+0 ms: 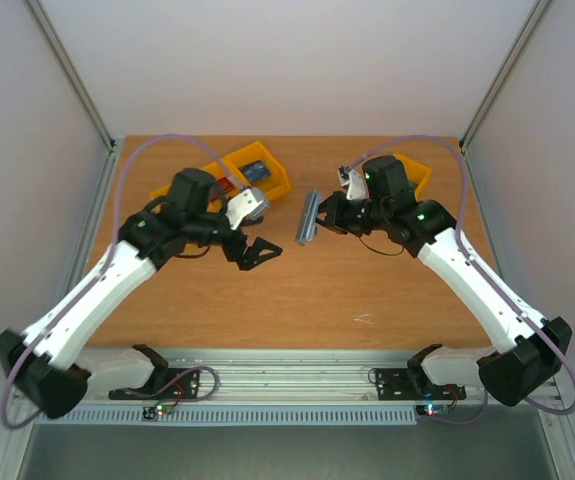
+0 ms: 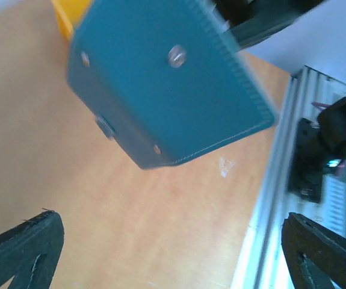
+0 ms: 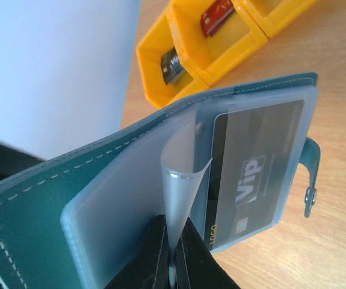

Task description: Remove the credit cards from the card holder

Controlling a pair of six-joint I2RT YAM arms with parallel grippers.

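Pinched tight between the fingers of my right gripper (image 3: 171, 256) is a clear inner sleeve (image 3: 182, 186) of the card holder (image 3: 46, 205), which I hold open and on edge between my two arms. One dark grey card (image 3: 257, 174) sits in a pocket behind that sleeve. My left gripper (image 1: 257, 250) hangs just beside the card holder, jaws spread wide, touching nothing. Farther back, orange bins (image 3: 203, 54) hold a red card (image 3: 216, 17) and what may be a dark one.

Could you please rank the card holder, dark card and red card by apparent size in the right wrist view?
1. card holder
2. dark card
3. red card, though it lies farther from the camera.
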